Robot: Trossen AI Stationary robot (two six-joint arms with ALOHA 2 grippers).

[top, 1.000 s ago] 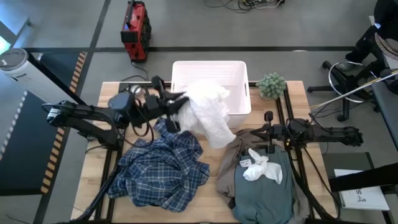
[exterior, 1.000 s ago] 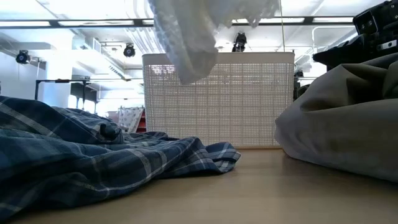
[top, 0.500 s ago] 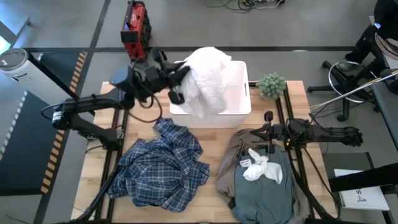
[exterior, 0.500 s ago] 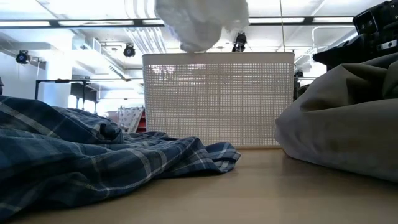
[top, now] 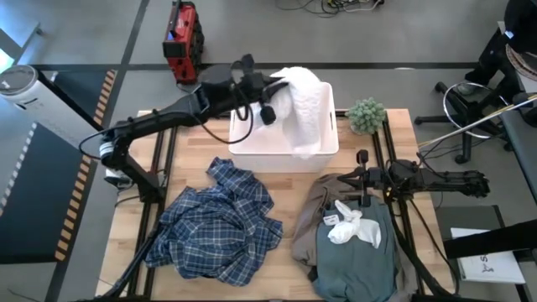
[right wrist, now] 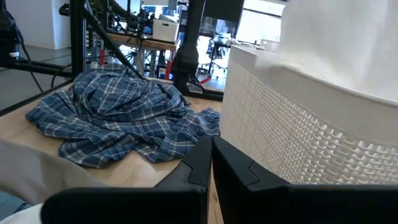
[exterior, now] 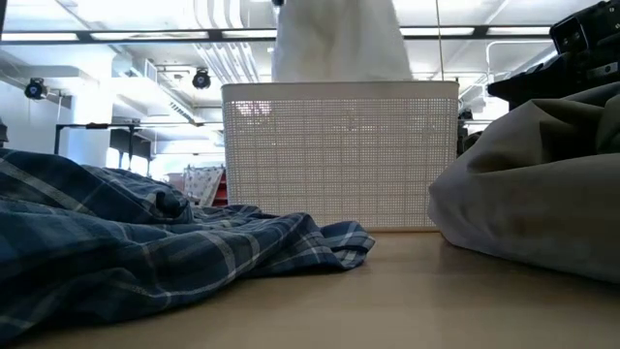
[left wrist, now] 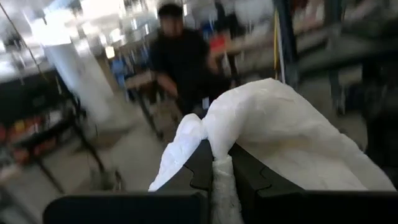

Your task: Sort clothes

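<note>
My left gripper is raised over the white bin at the table's far side, shut on the white textured top. The top hangs below it over the bin's right half. In the low view the top drops out of sight behind the bin's near wall. The blue-white plaid shirt lies crumpled at the near left. A taupe garment, a grey-blue garment and a small white piece lie piled at the near right. My right gripper rests shut by that pile. My left gripper pinches a bunched fold of the white top between its two fingers, coming level from the table's left. The cloth bulges out beyond the fingertips and hangs slack below them, lifted clear of the table; its lower end is hidden by the bin.
A small green potted plant stands right of the bin at the far edge. Bare wood shows between the plaid shirt and the bin. A red device sits on the floor beyond the table. A person is in the room behind.
My left gripper has swung toward the table's far edge and to the right, staying shut on the white top. The top has gone from hanging in front of the bin's near wall to hanging above and into the bin. My right arm has kept still.
</note>
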